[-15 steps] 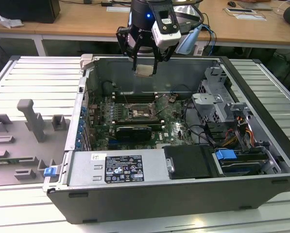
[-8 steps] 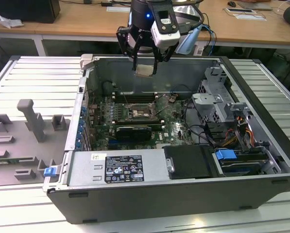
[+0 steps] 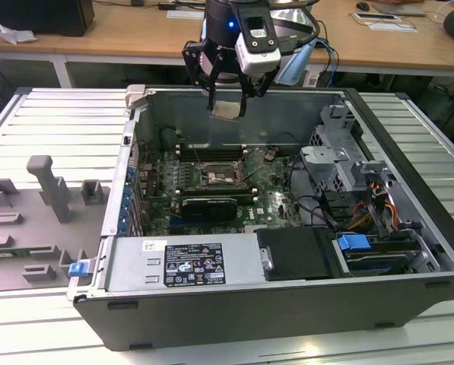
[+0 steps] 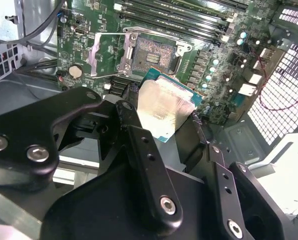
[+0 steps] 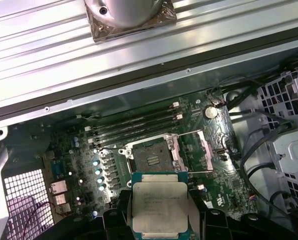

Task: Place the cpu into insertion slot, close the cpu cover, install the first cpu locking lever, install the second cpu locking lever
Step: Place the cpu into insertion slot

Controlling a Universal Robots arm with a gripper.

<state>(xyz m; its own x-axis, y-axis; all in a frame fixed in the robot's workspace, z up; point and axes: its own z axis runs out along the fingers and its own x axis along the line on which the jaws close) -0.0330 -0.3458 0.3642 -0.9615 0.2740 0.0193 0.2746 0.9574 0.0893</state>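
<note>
Tool [image 3: 228,97] hangs above the open PC case [image 3: 287,312], near its far wall, pressed onto the cpu [image 3: 227,111] with one finger on each of two opposite edges. My read: the edge grip keeps both faces untouched & leaves the underside free to meet the socket.

In both wrist views the silvery lid faces the cams, green border round it: cpu [image 5: 160,207], cpu [image 4: 163,107]. So I take the contact side to be facing down, which is correct for seating.

Insertion slot [image 5: 151,156] sits mid motherboard [image 3: 276,201], bare, w/ dark contact field exposed. The chip is well above it & roughly straight over it. I judge the height is there to clear the case wall.

Cpu cover [image 5: 196,150] is swung open beside the socket, so nothing blocks the drop.

Status: cpu not seated, cover not closed. Levers too thin for me to sort out.

Case rests on the slatted tabletop [image 3: 52,122]. Grey fixture blocks [image 3: 48,186] at the exterior view's left are not involved.
</note>
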